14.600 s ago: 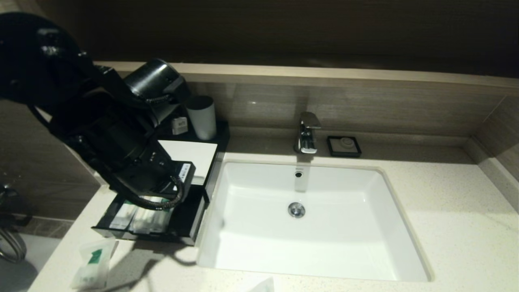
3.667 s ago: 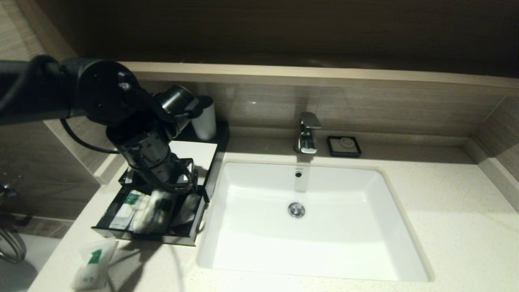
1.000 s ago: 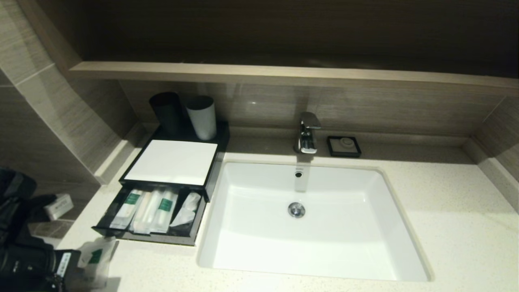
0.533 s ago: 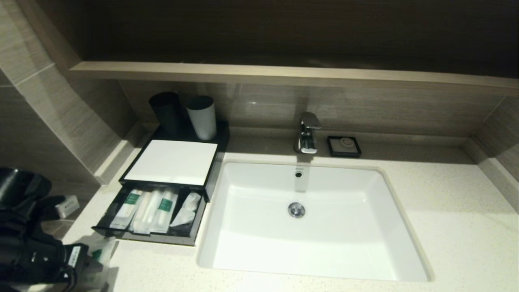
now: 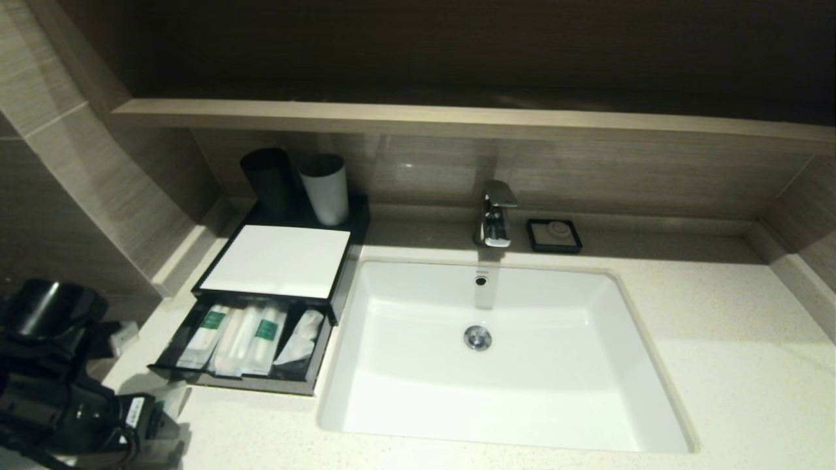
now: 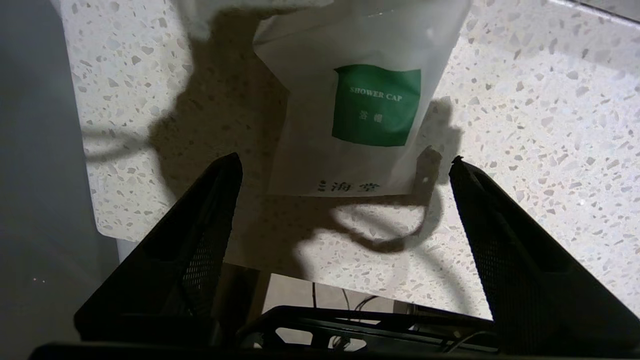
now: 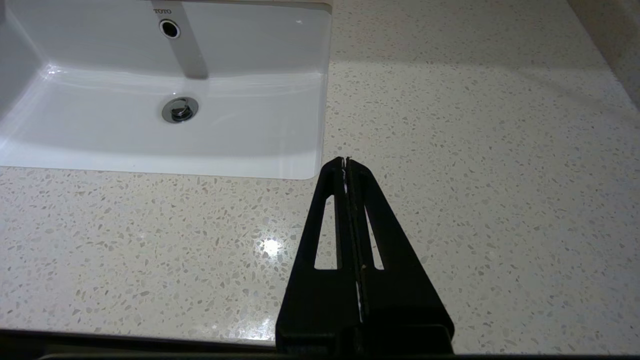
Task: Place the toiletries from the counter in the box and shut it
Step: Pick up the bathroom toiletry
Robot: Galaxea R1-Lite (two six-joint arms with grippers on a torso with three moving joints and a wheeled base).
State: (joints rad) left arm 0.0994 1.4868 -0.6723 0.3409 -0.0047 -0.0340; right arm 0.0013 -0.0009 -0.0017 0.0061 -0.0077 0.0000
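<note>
A white sachet (image 6: 360, 100) with a green "SHOWER CAP" mark lies flat on the speckled counter (image 6: 540, 125) near its front left corner. My left gripper (image 6: 345, 162) is open and empty just above the counter, fingertips either side of the sachet's near end, not touching it. In the head view my left arm (image 5: 65, 391) covers most of that sachet. The black box (image 5: 274, 261) with the white top has its drawer (image 5: 241, 382) pulled out, with several sachets (image 5: 266, 329) in it. My right gripper (image 7: 346, 160) is shut and empty over the counter right of the basin.
The white basin (image 5: 496, 365) sits just right of the box. A black cup (image 5: 268, 179) and a white cup (image 5: 324, 186) stand behind the box. The faucet (image 5: 494, 212) and black soap dish (image 5: 554, 235) are at the back. The counter's front edge is under my left gripper.
My left arm has left the drawer, leaving a crumpled sachet in its right part. It came down at the front left corner and moved in over the sachet on the counter.
</note>
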